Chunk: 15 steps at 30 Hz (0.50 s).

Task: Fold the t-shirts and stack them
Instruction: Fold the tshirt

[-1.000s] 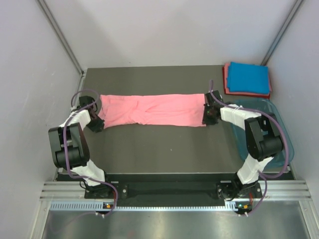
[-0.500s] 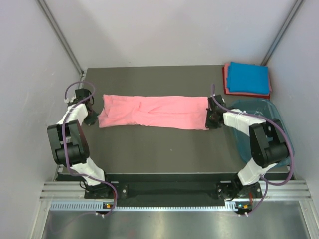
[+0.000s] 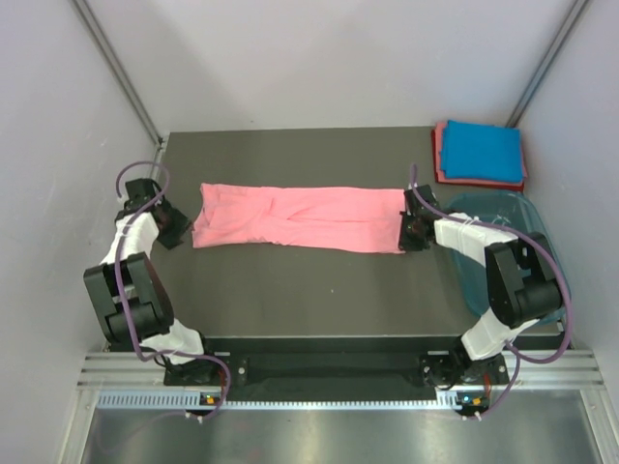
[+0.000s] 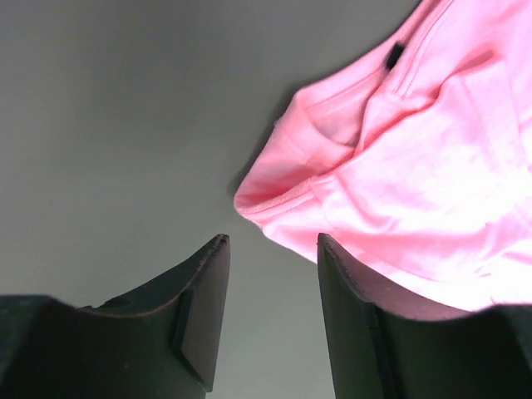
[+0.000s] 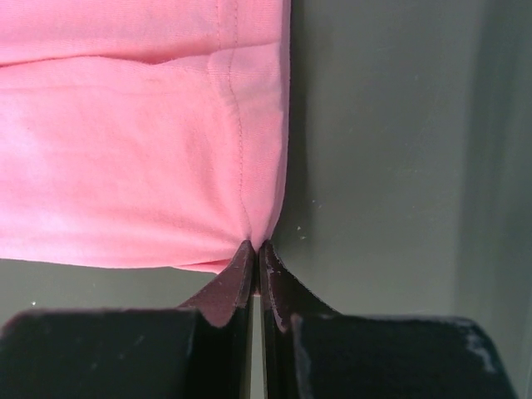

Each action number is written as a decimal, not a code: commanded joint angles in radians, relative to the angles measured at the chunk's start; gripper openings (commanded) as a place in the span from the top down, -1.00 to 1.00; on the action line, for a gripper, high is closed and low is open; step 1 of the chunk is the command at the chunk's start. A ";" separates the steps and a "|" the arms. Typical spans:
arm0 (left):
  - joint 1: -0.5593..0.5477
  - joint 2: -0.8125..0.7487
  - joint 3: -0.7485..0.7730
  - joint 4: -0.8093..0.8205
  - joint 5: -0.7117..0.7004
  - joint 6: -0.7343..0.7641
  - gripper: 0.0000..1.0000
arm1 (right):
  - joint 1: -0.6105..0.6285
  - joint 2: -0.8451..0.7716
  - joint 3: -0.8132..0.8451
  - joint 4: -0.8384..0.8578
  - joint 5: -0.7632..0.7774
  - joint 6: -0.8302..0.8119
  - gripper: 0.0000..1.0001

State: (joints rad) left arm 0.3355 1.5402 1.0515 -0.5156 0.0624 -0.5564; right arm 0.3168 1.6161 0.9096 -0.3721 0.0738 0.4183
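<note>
From above, the pink shirt lies folded into a long strip across the middle of the dark table, running left to right. The left gripper sits just beside the strip's left end, apart from the cloth. The right gripper is at the strip's right end, at its near corner. In the far right corner, a folded blue shirt lies on top of a red shirt, of which only the edges show. A teal tub stands just nearer than that stack, partly under the right arm.

In the left wrist view, the fingers stand partly apart with nothing between them and bare table in the gap. The rumpled end of the pink shirt lies just past the tips, to the right.

In the right wrist view, the fingers are pressed together, pinching the hemmed corner of the pink shirt. The cloth lies flat on the table beyond them.
</note>
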 commanded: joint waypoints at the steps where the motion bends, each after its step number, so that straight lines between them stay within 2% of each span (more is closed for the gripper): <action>1: 0.062 -0.015 -0.094 0.068 0.192 -0.042 -0.04 | 0.002 -0.042 -0.006 0.001 -0.012 -0.024 1.00; 7: 0.074 0.006 -0.162 0.161 0.295 -0.086 -0.02 | 0.002 -0.047 0.014 -0.004 -0.019 -0.036 1.00; 15: 0.076 0.050 -0.206 0.227 0.217 -0.097 0.00 | 0.002 -0.053 0.021 -0.004 -0.045 -0.035 1.00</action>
State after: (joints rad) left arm 0.4080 1.5646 0.8597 -0.3733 0.2943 -0.6384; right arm 0.3168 1.6077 0.9100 -0.3744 0.0444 0.3992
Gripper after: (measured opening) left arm 0.503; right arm 0.010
